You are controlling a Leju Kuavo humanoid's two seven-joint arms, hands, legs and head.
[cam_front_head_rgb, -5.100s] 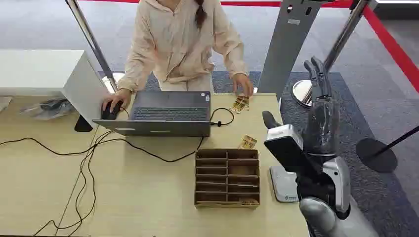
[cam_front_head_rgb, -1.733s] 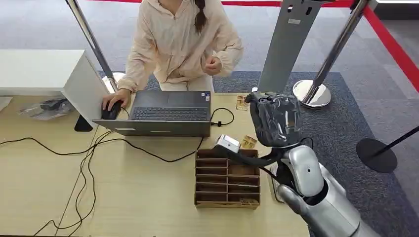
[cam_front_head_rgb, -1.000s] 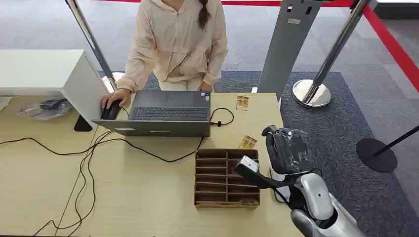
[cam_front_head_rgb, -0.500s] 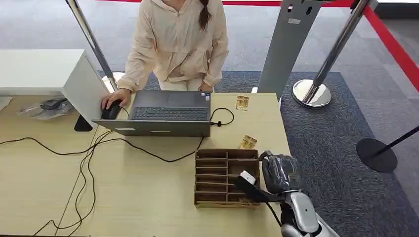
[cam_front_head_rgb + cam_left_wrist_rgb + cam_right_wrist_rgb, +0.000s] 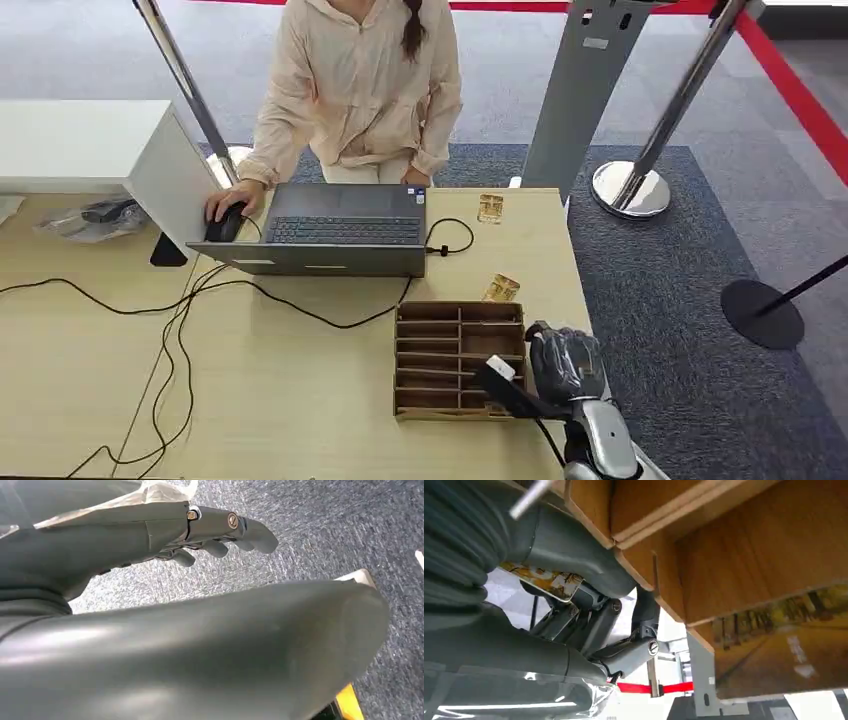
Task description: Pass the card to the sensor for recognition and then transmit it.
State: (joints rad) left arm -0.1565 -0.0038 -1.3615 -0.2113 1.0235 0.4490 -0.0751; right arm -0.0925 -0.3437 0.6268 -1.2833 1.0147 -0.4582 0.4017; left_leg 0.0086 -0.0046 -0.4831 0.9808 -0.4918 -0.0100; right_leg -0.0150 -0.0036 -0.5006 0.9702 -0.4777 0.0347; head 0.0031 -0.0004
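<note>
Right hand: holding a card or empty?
Holding one. In the wrist view a yellow-printed card sits pinched under the right hand's thumb.

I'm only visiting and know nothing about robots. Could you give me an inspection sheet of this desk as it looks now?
Surface: pale wooden table.
Job's things: cardboard organizer near the table's right edge, with a stored card in one compartment; far card and near card lie loose beyond it.
Clutter: laptop, white box, clear bag.
Hands: right hand at the organizer's right side, pinching a held card; left hand hangs over carpet, holding nothing.
Cables: black cables trail across the table.
Surroundings: person at the laptop, barrier post, grey carpet.
</note>
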